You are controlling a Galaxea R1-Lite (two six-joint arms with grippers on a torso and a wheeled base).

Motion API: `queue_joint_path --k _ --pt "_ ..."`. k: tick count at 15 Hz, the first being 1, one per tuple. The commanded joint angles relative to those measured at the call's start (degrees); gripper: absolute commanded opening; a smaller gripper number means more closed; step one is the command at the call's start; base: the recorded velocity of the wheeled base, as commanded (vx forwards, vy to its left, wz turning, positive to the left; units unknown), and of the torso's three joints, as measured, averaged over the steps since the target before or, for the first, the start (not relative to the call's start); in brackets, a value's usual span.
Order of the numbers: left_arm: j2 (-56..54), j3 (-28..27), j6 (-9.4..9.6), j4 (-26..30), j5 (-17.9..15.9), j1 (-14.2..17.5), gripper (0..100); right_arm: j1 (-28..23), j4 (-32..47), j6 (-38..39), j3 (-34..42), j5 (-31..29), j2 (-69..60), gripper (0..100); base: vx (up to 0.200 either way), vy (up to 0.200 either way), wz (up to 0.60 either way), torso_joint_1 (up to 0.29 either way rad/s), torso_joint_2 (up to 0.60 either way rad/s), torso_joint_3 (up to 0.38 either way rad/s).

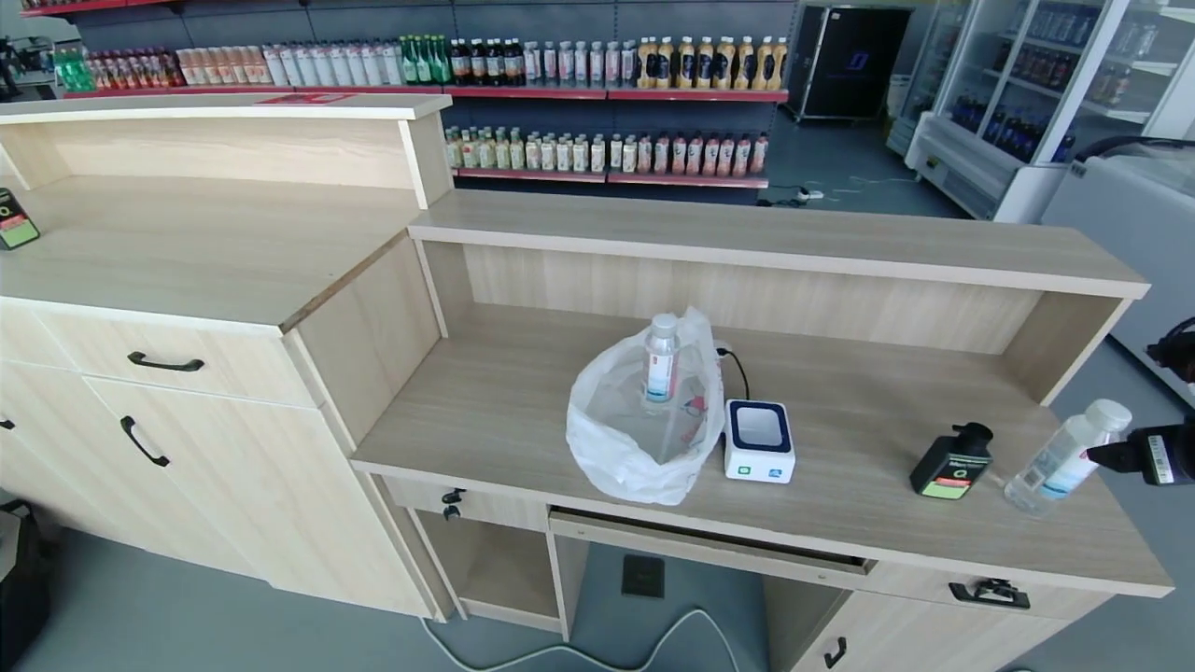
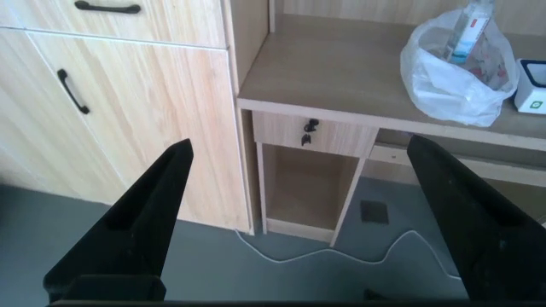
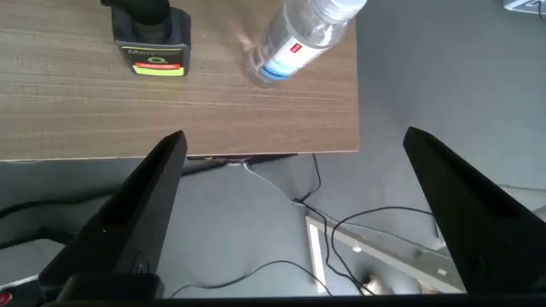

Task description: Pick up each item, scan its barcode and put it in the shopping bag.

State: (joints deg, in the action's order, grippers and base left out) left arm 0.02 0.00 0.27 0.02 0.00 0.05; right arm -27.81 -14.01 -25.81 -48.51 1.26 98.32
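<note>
At the right end of the counter [image 1: 868,411] stands a clear bottle [image 1: 1064,462], its cap near the right gripper [image 3: 294,141], whose jaws are spread wide with nothing between them. Just beside the bottle sits a black item [image 1: 950,462] with a green and red label. Another bottle [image 1: 661,359] is upright inside the shopping bag [image 1: 616,439], next to the scanner [image 1: 759,439]. One item looks done and two seem left. The left gripper [image 2: 300,147] hangs high before the counter, jaws apart and empty.

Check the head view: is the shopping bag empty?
No, a clear bottle with a white cap stands inside the shopping bag.
</note>
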Motion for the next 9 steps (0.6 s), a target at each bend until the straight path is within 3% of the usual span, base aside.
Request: queue_joint_path --k 1,4,9 --pt "0.0 0.0 0.00 0.0 0.0 0.0 100 -4.2 -0.8 -9.4 -2.2 5.2 9.1 100 0.000 0.000 0.00 0.000 0.00 0.000" --pt "0.0 0.0 0.00 0.0 0.0 0.0 100 -5.6 -1.0 -18.0 -4.6 12.5 13.8 100 0.000 0.000 0.00 0.000 0.00 0.000" --pt "0.0 0.0 0.00 0.0 0.0 0.0 100 -3.8 -2.2 -20.2 -9.5 16.8 19.6 100 0.000 0.000 0.00 0.000 0.00 0.000"
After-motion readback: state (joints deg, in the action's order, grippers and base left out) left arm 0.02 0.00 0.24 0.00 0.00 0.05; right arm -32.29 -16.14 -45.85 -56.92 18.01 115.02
